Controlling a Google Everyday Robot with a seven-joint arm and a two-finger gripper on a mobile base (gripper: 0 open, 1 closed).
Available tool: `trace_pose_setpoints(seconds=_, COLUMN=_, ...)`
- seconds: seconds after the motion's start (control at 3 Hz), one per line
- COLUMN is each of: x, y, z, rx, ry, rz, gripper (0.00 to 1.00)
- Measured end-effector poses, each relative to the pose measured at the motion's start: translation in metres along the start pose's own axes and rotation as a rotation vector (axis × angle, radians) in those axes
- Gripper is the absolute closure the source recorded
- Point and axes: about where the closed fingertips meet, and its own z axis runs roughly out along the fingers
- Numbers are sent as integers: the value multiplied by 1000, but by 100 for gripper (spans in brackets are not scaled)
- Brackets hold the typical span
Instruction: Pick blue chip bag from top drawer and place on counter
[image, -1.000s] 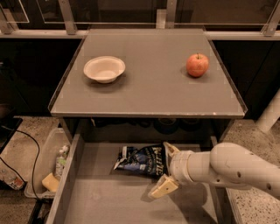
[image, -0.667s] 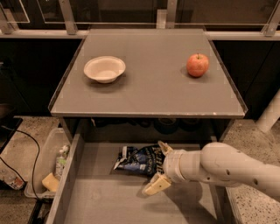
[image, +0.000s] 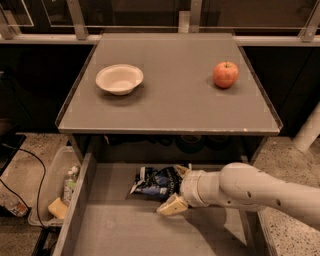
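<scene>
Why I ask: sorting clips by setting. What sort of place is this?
Probably a test kitchen or kitchenette: a matte grey counter with a white bowl and red apple, an open grey drawer holding a navy foil chip bag, the gripper at the bag.

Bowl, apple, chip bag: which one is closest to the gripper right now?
The blue chip bag, lying in the top drawer right beside the gripper; the bowl and apple sit up on the counter.

- Bag (image: 156, 181) is showing navy, with white lettering.
- Gripper (image: 171, 190) — sitting in the grey drawer (image: 82, 200), at the bag's right end — is looking tan.
- Counter (image: 175, 107) is showing grey; bowl (image: 119, 79) cream; apple (image: 225, 74) red.
</scene>
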Motion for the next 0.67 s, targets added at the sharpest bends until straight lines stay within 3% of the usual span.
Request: trace_pose_setpoints(seconds=0.67, x=0, y=0, z=0, rx=0, ry=0, rz=0, gripper=65)
